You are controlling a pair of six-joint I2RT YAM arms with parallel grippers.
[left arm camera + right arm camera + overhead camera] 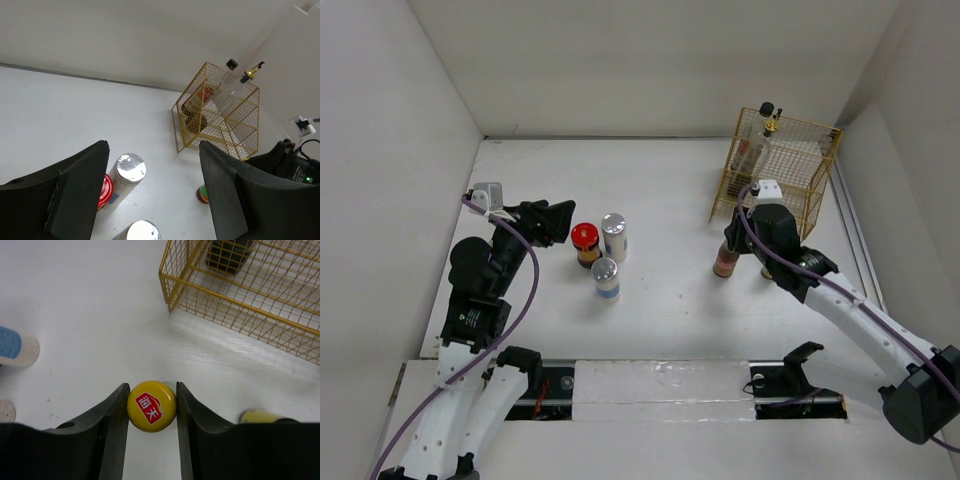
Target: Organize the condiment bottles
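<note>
A red bottle (725,262) stands upright just in front of the yellow wire basket (820,190). Its yellow cap (151,409) sits between my right gripper (152,387) fingers, both pads touching it. At centre-left stand a red-lidded dark jar (585,240) and two silver-capped shakers (613,236) (606,278). My left gripper (558,222) hovers just left of the jar, open and holding nothing. In the left wrist view my left gripper (152,195) frames the nearer shaker (129,170). Two tall clear bottles (765,130) lean inside the basket.
The basket stands at the back right near the side wall, with a dark bottle (230,252) in its corner. A second yellow-capped item (260,416) peeks out beside my right finger. White walls enclose the table on three sides.
</note>
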